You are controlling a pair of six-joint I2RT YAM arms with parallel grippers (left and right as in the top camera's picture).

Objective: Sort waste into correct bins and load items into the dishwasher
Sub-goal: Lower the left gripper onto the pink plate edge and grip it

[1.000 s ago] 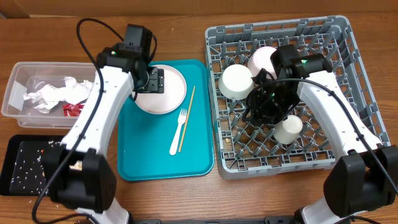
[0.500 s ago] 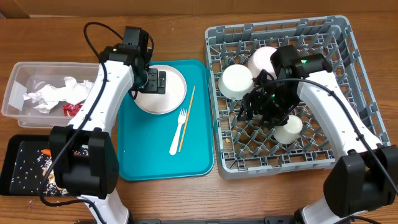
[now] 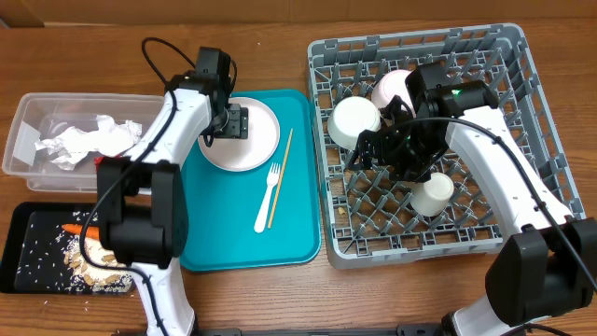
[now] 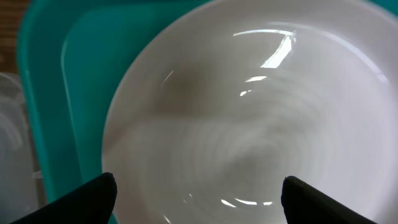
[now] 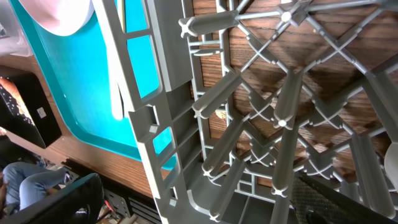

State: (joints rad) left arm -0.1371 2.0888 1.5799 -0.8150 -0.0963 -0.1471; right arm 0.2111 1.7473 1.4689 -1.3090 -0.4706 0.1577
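A pale pink plate (image 3: 254,142) lies on the teal tray, filling the left wrist view (image 4: 249,118). My left gripper (image 3: 231,122) (image 4: 199,199) hovers open just above its left part, holding nothing. A white fork (image 3: 268,198) and chopsticks (image 3: 281,177) lie beside the plate. In the grey dishwasher rack (image 3: 522,56) (image 5: 161,81) sit two white bowls (image 3: 354,121) (image 3: 394,88) and a small white cup (image 3: 434,193). My right gripper (image 3: 366,151) (image 5: 205,211) stands wide open and empty over the rack's pegs, left of the cup.
The clear tub (image 3: 23,140) at the left holds crumpled napkins (image 3: 79,140) and a red wrapper (image 3: 107,164). The black tray (image 3: 28,224) below it holds a carrot (image 3: 75,229), scraps and rice. The teal tray (image 3: 233,238) lies between the tub and the rack.
My right gripper has opened wide; the cup stays in the rack. The left arm has come down; its gripper stays over the plate.
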